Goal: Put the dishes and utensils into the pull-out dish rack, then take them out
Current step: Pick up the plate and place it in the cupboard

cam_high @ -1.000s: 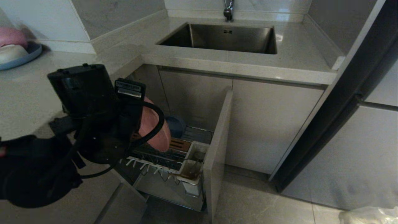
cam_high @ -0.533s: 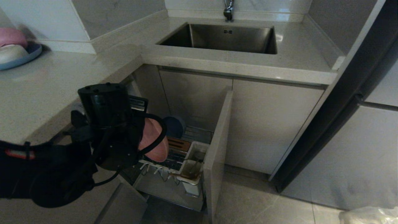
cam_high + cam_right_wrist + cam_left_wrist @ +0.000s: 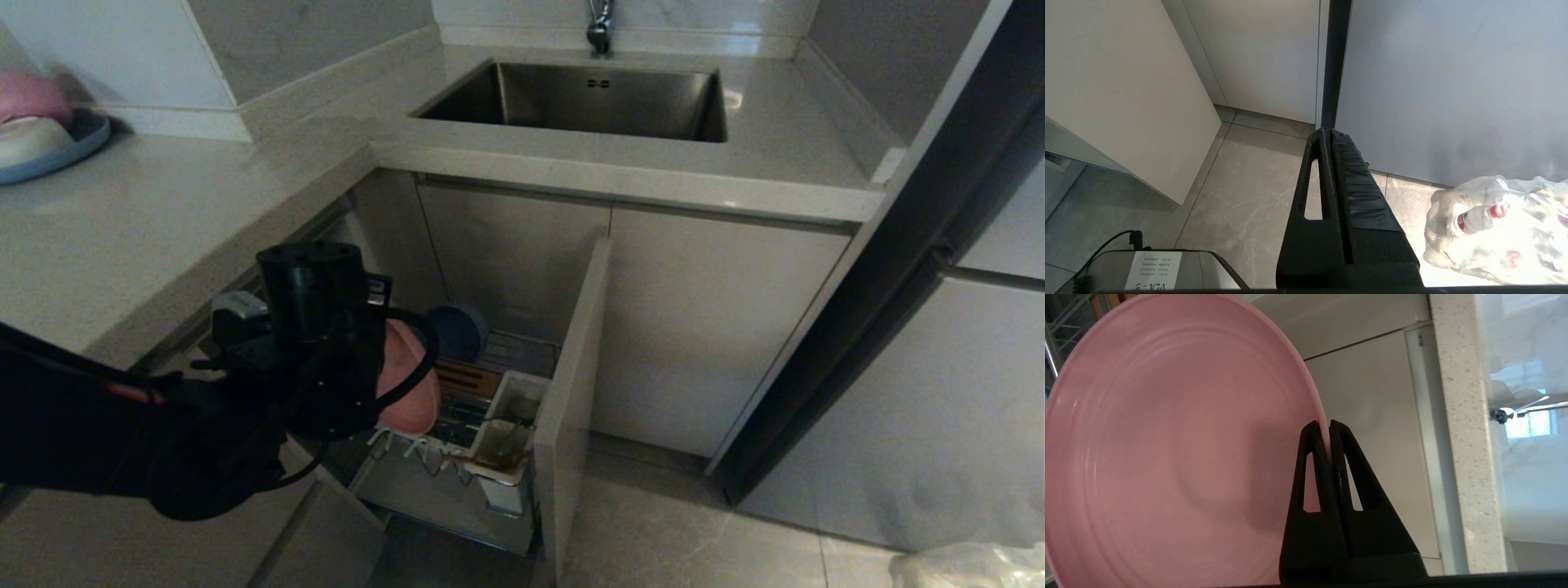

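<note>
left gripper (image 3: pixel 1327 426) clamped on salmon-pink round plate (image 3: pixel 1167 457) rim, on edge above chrome wire dish rack (image 3: pixel 457 425); lower into wooden slot strip (image 3: pixel 461 377), clear of blue-grey bowl (image 3: pixel 457 331). right gripper (image 3: pixel 1327 134) closed, empty.

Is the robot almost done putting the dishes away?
Partly. The blue-grey bowl already sits in the pull-out dish rack, and some utensils stand in its white cup. The left pincer is shut on the pink plate's rim, just above the rack. The plate still needs slotting in; unloading comes afterwards.
</note>
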